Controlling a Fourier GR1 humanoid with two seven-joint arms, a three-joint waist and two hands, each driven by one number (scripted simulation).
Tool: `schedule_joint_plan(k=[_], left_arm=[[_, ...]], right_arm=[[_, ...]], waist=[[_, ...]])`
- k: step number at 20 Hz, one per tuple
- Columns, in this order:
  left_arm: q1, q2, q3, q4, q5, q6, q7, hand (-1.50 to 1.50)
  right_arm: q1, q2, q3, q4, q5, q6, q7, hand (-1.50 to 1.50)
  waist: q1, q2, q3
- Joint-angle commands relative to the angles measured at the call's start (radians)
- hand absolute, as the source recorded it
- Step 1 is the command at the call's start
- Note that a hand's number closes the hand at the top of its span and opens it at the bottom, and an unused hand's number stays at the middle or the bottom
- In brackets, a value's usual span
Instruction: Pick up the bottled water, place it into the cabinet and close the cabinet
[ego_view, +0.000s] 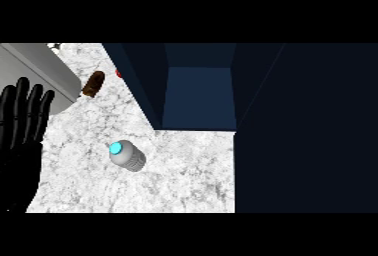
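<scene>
One hand shows, the robot's black left hand (21, 131), at the left edge of the head view with its fingers straight, apart and pointing up, resting and holding nothing; the right hand is out of sight. The small grey plastic water bottle with a bright cyan cap (127, 155) stands on the white marbled tabletop (184, 175), to the right of that hand and clearly apart from it, with bare stone between them. It appears upright, its long axis running nearly toward the camera, so the cap faces up and the ribbed grey body shows just below it. The open dark blue cabinet (199, 95) lies beyond the bottle, up and to the right, its paler blue inside facing the tabletop. Of the two hands, only the left can be judged near; a sideways reach to the right would likely bring it to the bottle. A brown oblong object (93, 84) lies farther back, well clear of the bottle.
</scene>
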Motion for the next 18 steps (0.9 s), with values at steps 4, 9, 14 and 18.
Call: schedule_joint_plan(k=[4,9,14,18], left_arm=[[0.081,-0.007,-0.135,-0.064,0.091,-0.137,-0.020,-1.50],[0.179,-0.070,-0.295,-0.032,0.268,-0.195,0.157,-1.50],[0.290,-0.029,-0.352,-0.311,0.320,-0.150,0.332,-1.50],[0.407,-0.002,-0.434,-0.430,0.312,-0.143,0.381,-1.50]], right_arm=[[0.154,-0.004,0.037,-0.054,0.011,0.053,-0.022,-1.50],[0.204,-0.008,0.123,-0.113,-0.174,0.151,0.148,-1.50],[0.360,-0.057,0.054,-0.333,-0.300,0.179,0.226,-1.50],[0.390,-0.077,0.001,-0.391,-0.347,0.180,0.270,-1.50]], waist=[[-0.026,-0.003,-0.003],[-0.030,-0.007,-0.003],[-0.025,-0.007,-0.002],[-0.017,-0.006,-0.002]])
